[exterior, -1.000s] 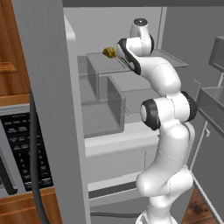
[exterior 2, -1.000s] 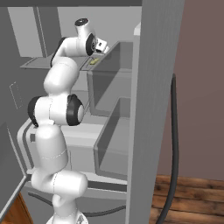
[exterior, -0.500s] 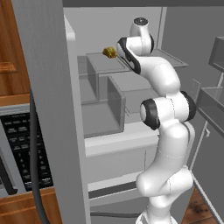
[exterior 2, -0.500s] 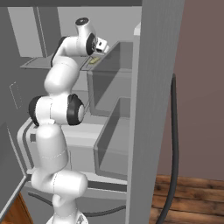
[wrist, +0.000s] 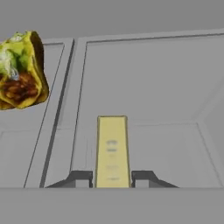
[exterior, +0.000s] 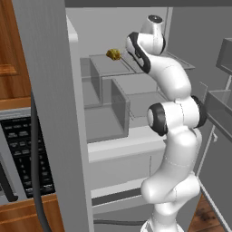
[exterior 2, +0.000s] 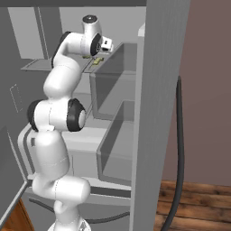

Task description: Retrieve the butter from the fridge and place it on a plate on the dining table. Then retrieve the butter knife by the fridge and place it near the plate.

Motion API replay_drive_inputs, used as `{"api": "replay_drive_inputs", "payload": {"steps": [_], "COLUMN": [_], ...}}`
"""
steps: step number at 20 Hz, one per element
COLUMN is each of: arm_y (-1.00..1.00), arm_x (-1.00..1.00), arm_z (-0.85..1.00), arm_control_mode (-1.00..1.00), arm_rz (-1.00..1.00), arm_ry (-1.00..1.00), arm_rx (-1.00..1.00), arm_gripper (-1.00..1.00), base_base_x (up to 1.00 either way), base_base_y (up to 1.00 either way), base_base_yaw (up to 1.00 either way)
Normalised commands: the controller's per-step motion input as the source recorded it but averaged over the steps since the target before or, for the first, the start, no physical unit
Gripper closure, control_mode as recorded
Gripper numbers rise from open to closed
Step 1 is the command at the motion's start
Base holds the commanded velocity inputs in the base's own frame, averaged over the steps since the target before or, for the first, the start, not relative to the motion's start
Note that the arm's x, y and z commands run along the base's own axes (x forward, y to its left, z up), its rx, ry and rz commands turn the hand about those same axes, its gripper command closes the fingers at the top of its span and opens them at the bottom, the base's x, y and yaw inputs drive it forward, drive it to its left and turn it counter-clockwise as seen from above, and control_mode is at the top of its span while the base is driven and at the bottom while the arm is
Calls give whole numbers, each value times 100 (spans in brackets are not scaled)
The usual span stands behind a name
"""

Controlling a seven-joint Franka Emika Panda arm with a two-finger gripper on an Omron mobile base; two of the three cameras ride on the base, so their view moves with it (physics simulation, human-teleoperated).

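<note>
- Grey fridge interior was pretty much the whole backdrop — door swung wide, with its edge up close at the left of the left base view and a long dark handle hanging down it.
- Closest to the cameras, the white arm rose from the floor and bent up into the upper part of the fridge; wooden flooring showed low in the right base view.
- Clear door bins sat stacked just beside the arm in the right base view.
- A black keypad panel sat left of the door in the left base view, with brown wood cabinets above it.
- Hand view: the gripper had its two dark fingertips pressed in on the near end of the butter, one tip on each side — a pinch on the stick, which ran straight away from the hand.
- That butter was a pale yellow bar held just off the grey upper shelf, well inside the fridge.
- Further back and off to the left in the hand view, a taco with green and brown filling sat on the same shelf level, well apart from the butter.
- Left base view had the taco as a small yellowish lump just beside the wrist.
</note>
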Motion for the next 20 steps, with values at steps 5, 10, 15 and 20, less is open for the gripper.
{"api": "replay_drive_inputs", "payload": {"steps": [5, 10, 15, 20], "arm_y": [0, 5, 13, 6], "arm_x": [-84, -87, -80, -91], "arm_z": [1, 0, -8, 1], "arm_control_mode": [-100, -100, -100, -100], "arm_rz": [1, 0, 0, 0], "arm_ry": [-8, -10, -7, -8], "arm_rx": [-1, -1, 0, -1], "arm_gripper": [100, 100, 100, 100], "base_base_x": [0, 0, 0, 0], "base_base_y": [0, 0, 0, 0], "base_base_yaw": [0, 0, 0, 0]}}
